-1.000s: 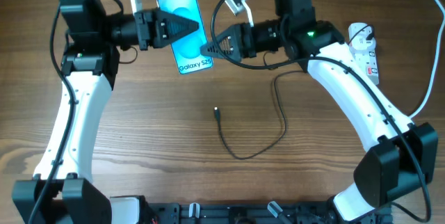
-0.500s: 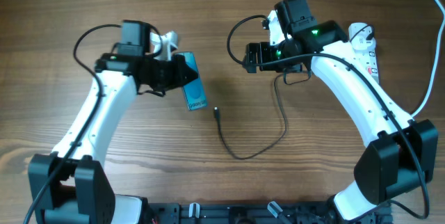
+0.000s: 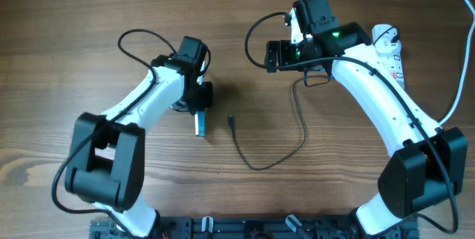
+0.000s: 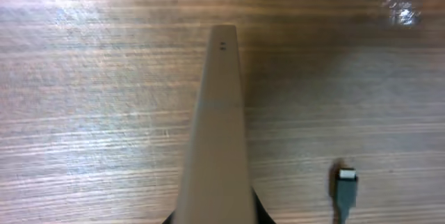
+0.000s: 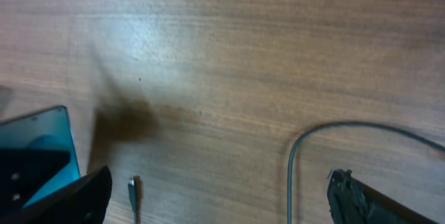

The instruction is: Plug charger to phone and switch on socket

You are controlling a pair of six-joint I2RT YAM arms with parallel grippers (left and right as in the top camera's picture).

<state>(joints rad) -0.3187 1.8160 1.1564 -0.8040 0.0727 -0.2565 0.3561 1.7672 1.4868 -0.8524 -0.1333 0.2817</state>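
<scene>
The phone stands on edge in my left gripper, which is shut on it just above the table's middle left. In the left wrist view the phone is a pale, tapering edge running away from the camera. The charger's metal-tipped connector lies on the wood just right of the phone, and its black cable loops down and back up toward the right arm. My right gripper hangs open above the table with nothing between its fingers. Its own view shows the connector and the phone. The socket lies at the far right.
A thick white cord runs from the socket off the top right corner. The right arm's white links cross the table's right side. Bare wood lies between the connector and the table's front edge.
My left arm swung the phone down from the back left, turning it from flat to edge-on beside the connector. The right gripper pulled back from the phone and stayed open.
</scene>
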